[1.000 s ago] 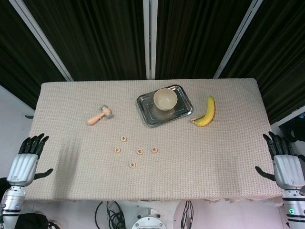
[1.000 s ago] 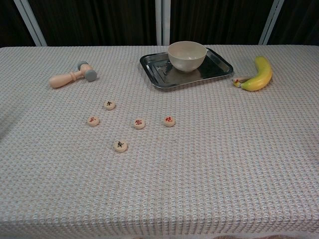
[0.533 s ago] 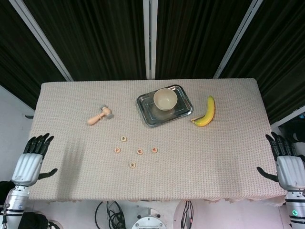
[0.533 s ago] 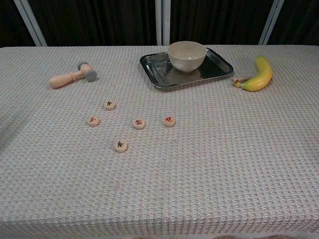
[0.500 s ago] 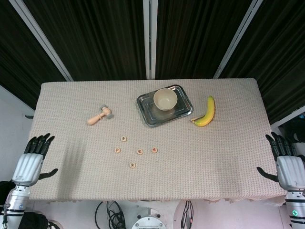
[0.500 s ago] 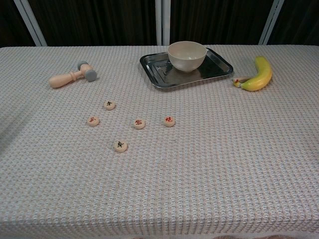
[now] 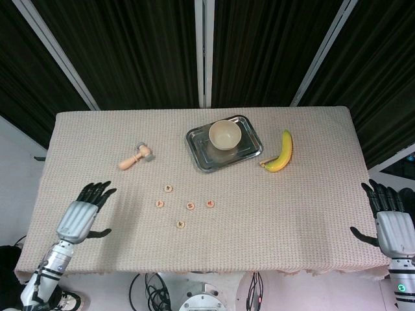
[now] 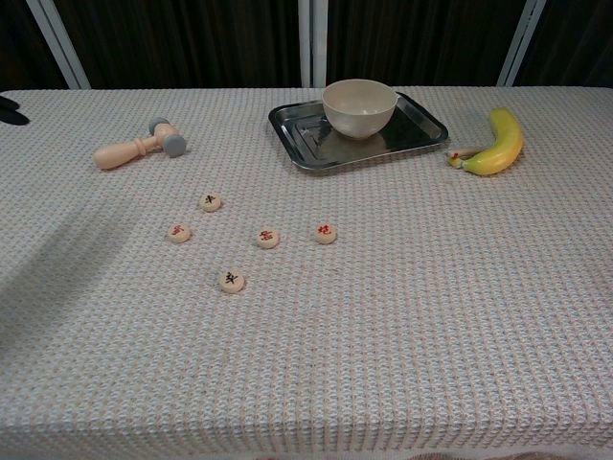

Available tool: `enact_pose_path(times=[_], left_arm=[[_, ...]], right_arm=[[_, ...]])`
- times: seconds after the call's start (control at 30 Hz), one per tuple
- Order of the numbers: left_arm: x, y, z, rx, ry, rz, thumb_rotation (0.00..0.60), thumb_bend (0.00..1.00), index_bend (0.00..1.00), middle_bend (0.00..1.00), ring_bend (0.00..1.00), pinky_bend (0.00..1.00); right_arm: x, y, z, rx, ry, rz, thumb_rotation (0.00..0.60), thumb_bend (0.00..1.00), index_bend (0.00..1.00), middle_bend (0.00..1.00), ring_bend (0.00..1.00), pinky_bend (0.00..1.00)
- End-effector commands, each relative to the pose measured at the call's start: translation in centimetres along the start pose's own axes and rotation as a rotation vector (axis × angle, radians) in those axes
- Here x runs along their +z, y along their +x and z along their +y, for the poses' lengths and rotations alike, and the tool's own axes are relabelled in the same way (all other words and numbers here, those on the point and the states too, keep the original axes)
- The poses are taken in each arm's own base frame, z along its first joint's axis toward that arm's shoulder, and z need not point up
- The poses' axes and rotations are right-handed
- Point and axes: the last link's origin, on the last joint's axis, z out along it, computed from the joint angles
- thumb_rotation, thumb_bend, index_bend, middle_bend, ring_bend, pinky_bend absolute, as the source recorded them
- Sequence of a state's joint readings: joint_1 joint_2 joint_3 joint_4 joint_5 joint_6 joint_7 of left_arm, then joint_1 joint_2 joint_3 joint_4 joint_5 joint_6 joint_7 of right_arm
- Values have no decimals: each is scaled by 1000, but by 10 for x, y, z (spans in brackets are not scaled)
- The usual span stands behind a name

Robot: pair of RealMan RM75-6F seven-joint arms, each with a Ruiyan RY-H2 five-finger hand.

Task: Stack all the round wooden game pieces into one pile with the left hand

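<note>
Several round wooden game pieces lie apart on the woven cloth: one at the back left (image 7: 168,188) (image 8: 211,202), one to its left front (image 7: 159,203) (image 8: 178,232), one in the middle (image 7: 190,206) (image 8: 268,238), one at the right (image 7: 211,203) (image 8: 327,233), and one nearest the front (image 7: 180,224) (image 8: 232,281). My left hand (image 7: 81,216) hovers over the table's left part, left of the pieces, open with fingers spread and holding nothing. In the chest view only a dark fingertip (image 8: 10,112) shows at the left edge. My right hand (image 7: 391,223) stays open off the table's right edge.
A small wooden mallet (image 7: 135,157) (image 8: 137,146) lies behind the pieces. A metal tray (image 7: 202,159) (image 8: 297,129) holding a cream bowl (image 7: 225,135) (image 8: 359,106) stands at the back middle. A banana (image 7: 280,153) (image 8: 494,144) lies to its right.
My left hand has moved right and forward from beside the table's left edge to over the cloth, closer to the pieces. The right hand and the objects have stayed put.
</note>
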State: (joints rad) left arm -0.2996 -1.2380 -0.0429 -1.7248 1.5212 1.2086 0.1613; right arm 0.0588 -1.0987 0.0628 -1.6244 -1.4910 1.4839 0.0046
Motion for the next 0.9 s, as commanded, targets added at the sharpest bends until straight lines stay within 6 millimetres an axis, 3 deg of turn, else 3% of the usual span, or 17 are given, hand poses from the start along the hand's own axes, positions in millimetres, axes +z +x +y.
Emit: enact_pose_path(times=[0.03,0.17,0.33,0.9], left_arm=[[29,-15,17,-5,-72,-8,600,144,176,14,0,0],[47,-36,23,12,-112,-29,600,194,265,68,0,0],[63,-54,24,-26,-100,-74,600,202,255,69,0,0],[96,-78,33,-139,-89,-117,600,260,314,75,0,0]], right_arm=[[-1,0,2,3,-7,-2,600,50,0,0,0,0],[-2,1,5,6,-15,4,600,53,0,0,0,0],[-3,1,6,2,-18,1,600,62,0,0,0,0],[-4,-6,8,-20,-38,-27,600,80,0,0,0,0]])
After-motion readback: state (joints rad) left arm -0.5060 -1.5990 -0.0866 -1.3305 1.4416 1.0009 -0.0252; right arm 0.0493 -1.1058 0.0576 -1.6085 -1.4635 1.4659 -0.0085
